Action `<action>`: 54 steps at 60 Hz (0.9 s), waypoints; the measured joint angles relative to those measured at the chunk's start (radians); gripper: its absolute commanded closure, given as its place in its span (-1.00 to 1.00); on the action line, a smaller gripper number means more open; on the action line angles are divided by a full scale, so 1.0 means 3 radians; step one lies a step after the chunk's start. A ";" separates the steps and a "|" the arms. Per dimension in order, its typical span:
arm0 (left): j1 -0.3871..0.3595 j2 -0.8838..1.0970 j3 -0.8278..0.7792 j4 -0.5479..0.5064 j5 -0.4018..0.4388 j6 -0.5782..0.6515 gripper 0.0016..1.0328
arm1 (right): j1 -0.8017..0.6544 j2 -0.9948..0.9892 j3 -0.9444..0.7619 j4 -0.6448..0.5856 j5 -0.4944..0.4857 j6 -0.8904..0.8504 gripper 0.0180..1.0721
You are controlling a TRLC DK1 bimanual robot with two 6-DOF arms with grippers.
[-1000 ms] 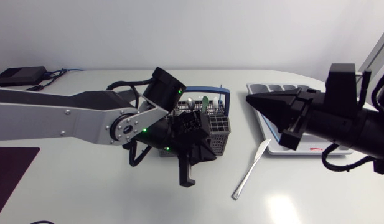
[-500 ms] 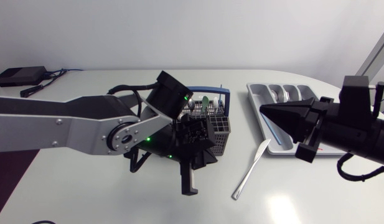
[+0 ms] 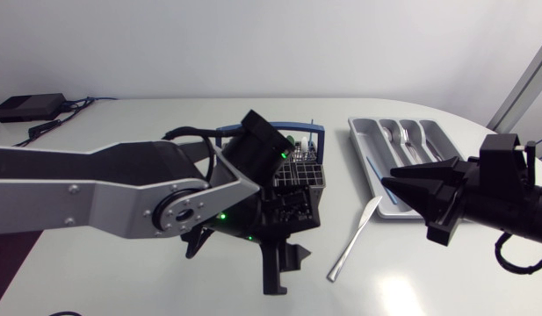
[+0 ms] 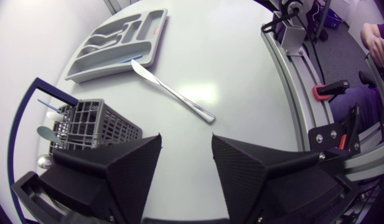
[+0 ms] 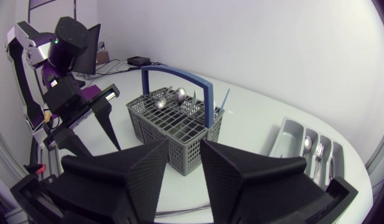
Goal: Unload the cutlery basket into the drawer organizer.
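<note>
now right hand [image 5: 184,146] and left hand [image 4: 186,138] gape empty, right drawn back off the organizer [image 3: 357,145].

Bright light, soft glare on table [image 3: 395,287]

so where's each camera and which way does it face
Head view: fixed above the table, looking down on cutlery basket, knife, drawer organizer; left arm and right arm show.
Left wrist view: on the left arm, facing past the knife to the drawer organizer; open left gripper shows.
Right wrist view: on the right arm, facing the cutlery basket and left arm; open right gripper shows.
Both wrist views share cutlery basket and drawer organizer.
</note>
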 measured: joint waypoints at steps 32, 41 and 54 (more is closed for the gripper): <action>-0.0408 0.1339 0.1827 -0.1194 -0.0100 -0.0880 -0.22 | -0.0621 -0.0229 -0.0219 -0.0203 -0.0284 -0.0137 0.05; -0.0492 0.1745 0.2050 -0.1344 -0.0207 -0.1067 -0.18 | -0.0936 -0.0237 -0.0224 -0.0272 -0.0490 -0.0169 0.05; -0.0474 0.2040 0.2230 -0.1382 -0.0356 -0.1342 -0.18 | -0.1231 -0.0237 -0.0224 -0.0296 -0.0635 -0.0212 0.05</action>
